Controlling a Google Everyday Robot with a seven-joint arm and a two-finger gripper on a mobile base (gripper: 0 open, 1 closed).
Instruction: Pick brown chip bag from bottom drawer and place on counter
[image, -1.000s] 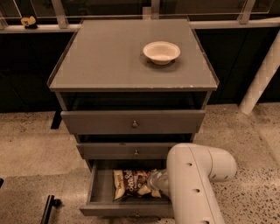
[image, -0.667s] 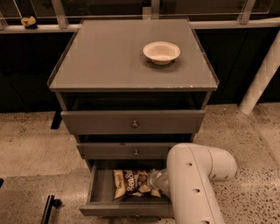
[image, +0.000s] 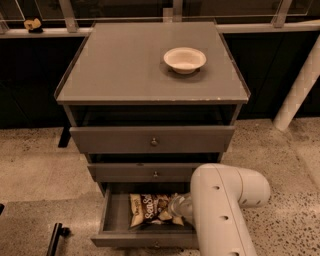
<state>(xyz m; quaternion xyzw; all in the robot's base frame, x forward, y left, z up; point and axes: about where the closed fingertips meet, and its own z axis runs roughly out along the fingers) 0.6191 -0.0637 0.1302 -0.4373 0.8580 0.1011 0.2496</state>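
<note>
the counter (image: 120, 65) tops the cabinet; below the counter's front right corner the white arm (image: 220, 210) bends down; the bottom drawer (image: 112, 220), lowest under the counter, stands pulled open; the brown chip bag (image: 150, 209) lies flat inside it; a white bowl (image: 184, 59) sits on the counter, right of centre; the gripper (image: 178, 206) is at the bag's right end, and i cannot tell whether it is grasping or released

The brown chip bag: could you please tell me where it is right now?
The brown chip bag lies in the open bottom drawer, low in the camera view, with the gripper at its right end beside the white arm.
</note>
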